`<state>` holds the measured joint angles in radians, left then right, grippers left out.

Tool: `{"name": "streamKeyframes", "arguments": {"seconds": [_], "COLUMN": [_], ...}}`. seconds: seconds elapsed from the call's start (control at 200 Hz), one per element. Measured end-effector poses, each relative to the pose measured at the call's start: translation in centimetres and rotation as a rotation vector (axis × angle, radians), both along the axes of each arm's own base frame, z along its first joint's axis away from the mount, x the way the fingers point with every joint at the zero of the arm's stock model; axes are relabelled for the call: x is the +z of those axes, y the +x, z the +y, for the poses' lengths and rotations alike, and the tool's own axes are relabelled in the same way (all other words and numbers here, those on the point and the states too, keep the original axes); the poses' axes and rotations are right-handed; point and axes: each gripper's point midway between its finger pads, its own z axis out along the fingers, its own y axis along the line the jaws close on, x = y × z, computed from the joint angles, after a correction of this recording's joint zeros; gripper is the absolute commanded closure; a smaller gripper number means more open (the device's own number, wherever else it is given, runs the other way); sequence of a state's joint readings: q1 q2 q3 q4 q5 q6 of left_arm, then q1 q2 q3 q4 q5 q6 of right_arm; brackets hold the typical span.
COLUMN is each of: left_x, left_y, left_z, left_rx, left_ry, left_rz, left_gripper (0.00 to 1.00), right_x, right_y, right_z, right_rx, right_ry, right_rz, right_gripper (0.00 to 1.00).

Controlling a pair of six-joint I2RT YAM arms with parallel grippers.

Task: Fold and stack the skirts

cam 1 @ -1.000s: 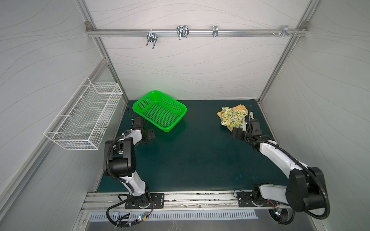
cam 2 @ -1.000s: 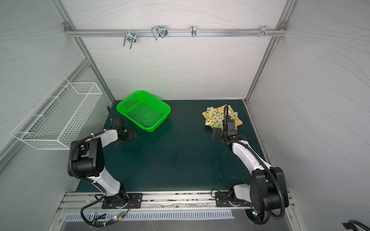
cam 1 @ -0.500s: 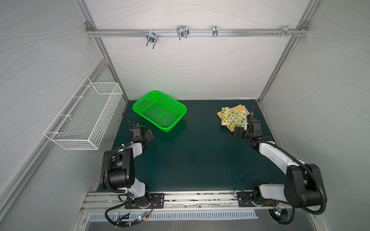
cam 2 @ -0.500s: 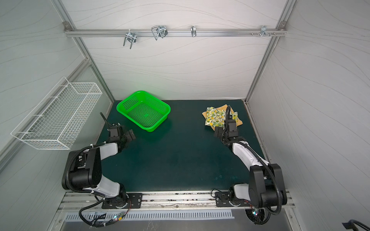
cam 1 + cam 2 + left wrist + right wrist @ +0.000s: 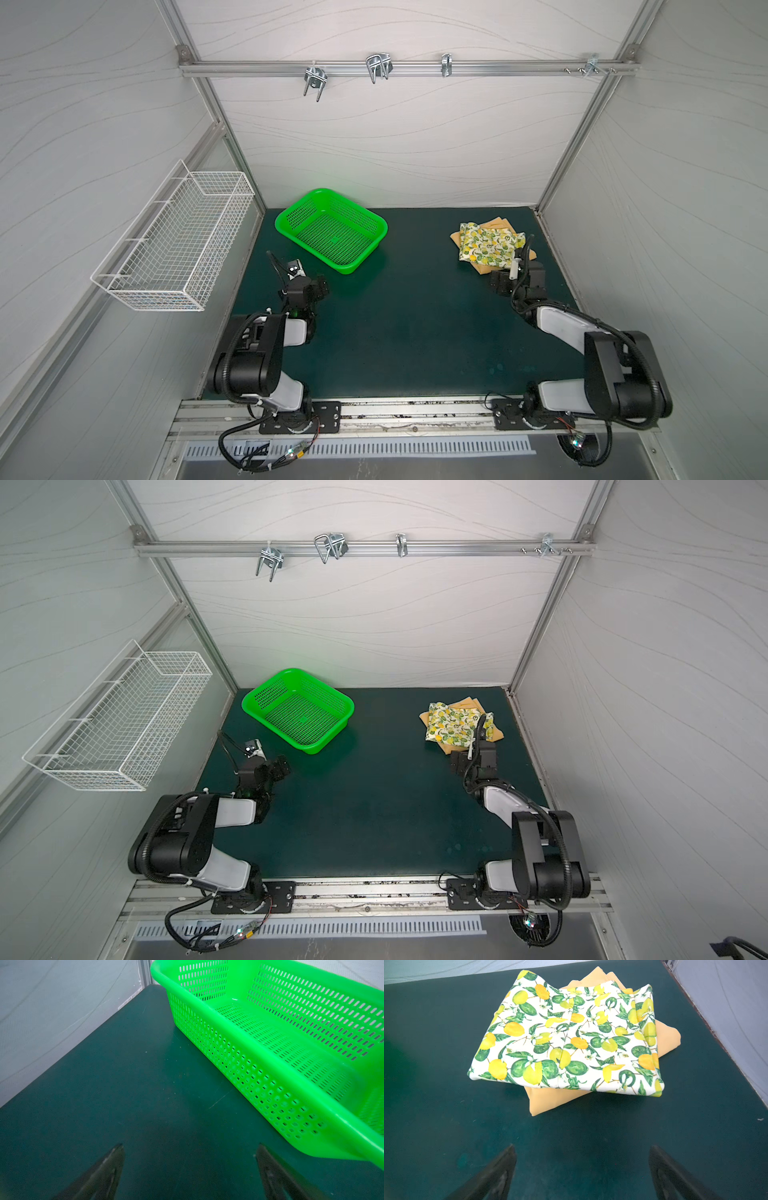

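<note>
Crouching low, elbows bent, left gripper [image 5: 190,1147] and right gripper [image 5: 582,1148] held fingers spread, empty; the right faced the cream lemon-print cloth skirt [image 5: 566,1039] stacked on the mustard-orange cloth skirt [image 5: 550,1101].

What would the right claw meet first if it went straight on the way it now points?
Probably the mustard-orange skirt, whose near corner pokes out under the lemon-print skirt, ahead of the open, empty right claw. Height is unclear; the lemon-print skirt could come first.

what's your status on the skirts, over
Left gripper open, empty, beside green basket. Right gripper open, empty, just short of lemon-print skirt. It lies folded atop folded mustard skirt. Nothing in the way.
</note>
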<state>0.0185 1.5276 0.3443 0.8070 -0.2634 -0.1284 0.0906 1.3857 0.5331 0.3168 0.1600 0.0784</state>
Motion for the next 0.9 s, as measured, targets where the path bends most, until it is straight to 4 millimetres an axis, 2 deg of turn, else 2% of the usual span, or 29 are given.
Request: {"name": "streamKeyframes", "arguments": {"seconds": [0.09,0.335,0.39,0.45,0.54,0.675,0.9], "left_x": [0.6,1.5,1.5,1.5,1.4,1.4,1.4], "left_y": [0.3,1.2,1.2,1.2,1.2,1.2,1.2], "left_z": [0.1,0.1,0.1,0.1,0.2,0.2,0.2], "left_rx": [0.004,0.004,0.004,0.004,0.006,0.006,0.007], "left_ry": [0.015,0.030,0.031,0.031,0.032,0.033,0.033], "left_rz": [-0.025,-0.044,-0.043,-0.043,-0.042,-0.042,-0.042], "left_gripper": [0.01,0.01,0.01,0.01,0.01,0.01,0.01], "right_x": [-0.4,0.3,-0.3,-1.9,-2.7,-1.7,-1.2], "right_y": [0.2,2.0,2.3,1.7,1.2,1.7,1.9], "right_z": [0.4,1.4,1.5,1.4,1.4,1.7,1.7], "right_rx": [0.034,0.096,0.097,0.096,0.096,0.096,0.091], "right_ry": [-0.006,0.014,0.019,0.020,0.015,0.009,0.003], "right_rz": [-0.011,-0.110,-0.132,-0.104,-0.092,-0.138,-0.161], "right_gripper": [0.01,0.01,0.01,0.01,0.01,0.01,0.01]}}
